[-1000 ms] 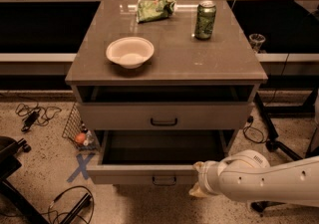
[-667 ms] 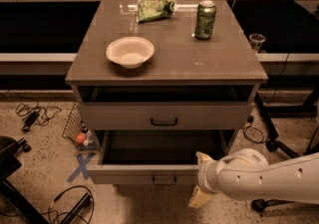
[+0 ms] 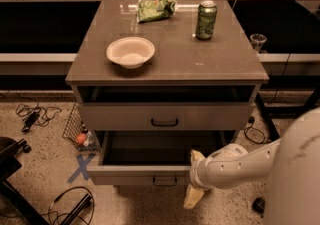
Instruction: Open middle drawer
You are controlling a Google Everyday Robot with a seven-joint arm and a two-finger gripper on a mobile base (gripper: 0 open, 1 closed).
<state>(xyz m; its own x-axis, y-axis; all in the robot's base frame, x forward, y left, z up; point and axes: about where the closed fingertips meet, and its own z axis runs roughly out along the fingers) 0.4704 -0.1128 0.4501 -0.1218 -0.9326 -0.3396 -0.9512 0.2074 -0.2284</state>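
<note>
middle drawer (image 3: pixel 130 175) stands pulled out | gripper (image 3: pixel 193 179) at its front's right end, fingers now spread wide (just released) | I judge opening done

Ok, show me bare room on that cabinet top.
Bare: the front right of the cabinet top, between bowl and right edge, in front of the can. Crowded: the back, with chip bag and can. The gripper is low, at the pulled-out drawer.
</note>
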